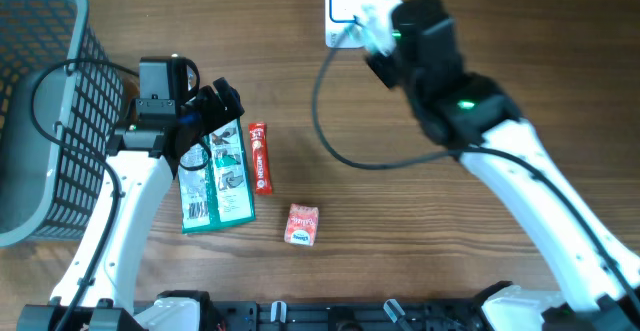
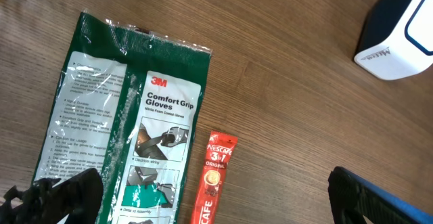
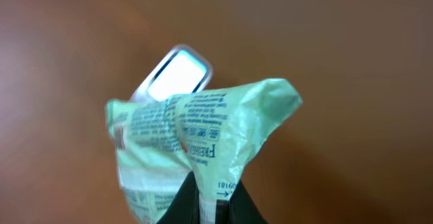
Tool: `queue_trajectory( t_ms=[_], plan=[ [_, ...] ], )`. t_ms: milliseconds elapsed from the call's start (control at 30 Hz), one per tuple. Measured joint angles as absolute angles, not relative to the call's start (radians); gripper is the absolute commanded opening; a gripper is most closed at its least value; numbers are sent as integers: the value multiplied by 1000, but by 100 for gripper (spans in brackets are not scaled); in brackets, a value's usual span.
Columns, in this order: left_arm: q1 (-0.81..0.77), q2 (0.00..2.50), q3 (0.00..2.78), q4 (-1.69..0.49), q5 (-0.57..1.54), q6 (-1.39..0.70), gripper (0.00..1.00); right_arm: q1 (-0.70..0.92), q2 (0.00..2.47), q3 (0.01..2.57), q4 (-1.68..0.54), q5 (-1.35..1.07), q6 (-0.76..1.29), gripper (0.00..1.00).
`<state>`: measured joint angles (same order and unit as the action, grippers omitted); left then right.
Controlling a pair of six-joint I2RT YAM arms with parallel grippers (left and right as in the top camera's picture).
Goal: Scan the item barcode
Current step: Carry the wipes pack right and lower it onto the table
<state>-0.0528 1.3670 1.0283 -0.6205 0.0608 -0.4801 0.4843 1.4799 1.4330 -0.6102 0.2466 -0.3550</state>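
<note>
Currently I see the grey basket (image 1: pixel 95 91) far left of the scanner (image 1: pixel 343 6). My left pincer (image 1: pixel 212 116) hangs spread wide over the glove packet (image 1: pixel 222 186), left of the scanner. My right pincer (image 3: pixel 215 200) is clamped on a pale green wrapper (image 3: pixel 203 129) just above the scanner. A coffee stick (image 1: pixel 260 158) and a small red packet (image 1: pixel 301 224) lie near the gloves.

A brown wooden desk (image 1: pixel 420 231) fills the overhead view from edge to edge, its grain running left to right in darker and lighter streaks. Light falls evenly on it, and the shadows are soft and short. In the left wrist view the wood looks darker, with a pale sheen at the upper left. In the right wrist view it is a blurred warm brown.
</note>
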Motion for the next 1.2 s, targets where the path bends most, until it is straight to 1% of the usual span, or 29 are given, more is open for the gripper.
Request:
queue_trajectory(
  t_ms=[100, 233, 333, 567, 600, 633, 667, 767, 800, 833, 1100, 1167, 1200],
  plan=[
    [-53, 1367, 1028, -620, 61, -480, 100, 426, 1475, 1429, -827, 102, -279, 4],
    [-53, 1367, 1028, -621, 61, -480, 100, 350, 1512, 1375, -999, -42, -228, 4],
    [-53, 1367, 1028, -620, 61, -480, 100, 313, 1554, 1303, -993, -89, -210, 4],
    [-53, 1367, 1028, -620, 60, -480, 100, 271, 1672, 1164, -827, -86, -199, 4],
    [-53, 1367, 1028, -620, 61, -480, 100, 269, 1689, 1160, -816, -77, -198, 8],
    [-53, 1367, 1028, -620, 61, -480, 100, 269, 1705, 1158, -808, -69, -198, 39],
    [-53, 1367, 1028, -620, 61, -480, 100, 269, 1730, 1154, -790, -59, -195, 44],
    [-53, 1367, 1028, -620, 61, -480, 100, 269, 1758, 1153, -760, -55, -180, 52],
    [-53, 1367, 1028, -620, 61, -480, 100, 269, 1762, 1153, -754, -54, -174, 57],
    [-53, 1367, 1028, -620, 61, -480, 100, 269, 1764, 1153, -746, -54, -170, 66],
    [-53, 1367, 1028, -620, 61, -480, 100, 269, 1750, 1153, -716, -54, -75, 68],
    [-53, 1367, 1028, -620, 60, -480, 100, 269, 1719, 1153, -706, -55, -34, 67],
    [-53, 1367, 1028, -620, 61, -480, 100, 269, 1695, 1152, -699, -56, -7, 61]
  ],
)
